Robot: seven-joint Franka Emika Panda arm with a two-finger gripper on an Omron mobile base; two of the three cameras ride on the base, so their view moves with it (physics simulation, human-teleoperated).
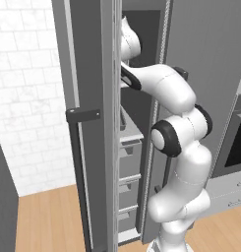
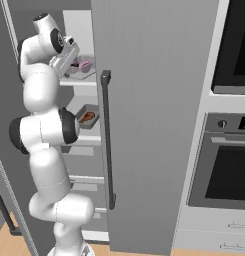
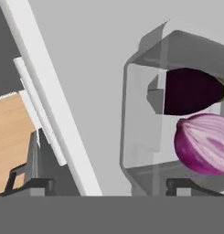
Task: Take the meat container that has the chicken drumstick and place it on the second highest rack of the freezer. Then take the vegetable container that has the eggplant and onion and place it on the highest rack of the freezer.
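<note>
Inside the freezer [image 2: 74, 25], the clear vegetable container [image 3: 145, 132] rests on the highest rack [image 2: 76, 83]. It holds the dark eggplant [image 3: 191, 91] and the red onion [image 3: 202, 144]. My gripper [image 3: 109, 185] is open right at the container's near corner, one fingertip [image 3: 29, 185] out to the side and the other under the container's near edge. In the right base view the gripper [image 2: 74, 62] hangs just in front of the onion [image 2: 85, 64]. One board down, the meat container [image 2: 92, 108] with the chicken drumstick [image 2: 87, 118] sits on the second highest rack [image 2: 84, 141].
The open freezer door [image 1: 87, 123] with its dark bar handle [image 1: 76, 172] stands close on the arm's left. Grey drawers [image 1: 129, 162] lie below the racks. A closed grey door [image 2: 154, 125] borders the opening on the right, with black-glass ovens [image 2: 231, 170] beyond.
</note>
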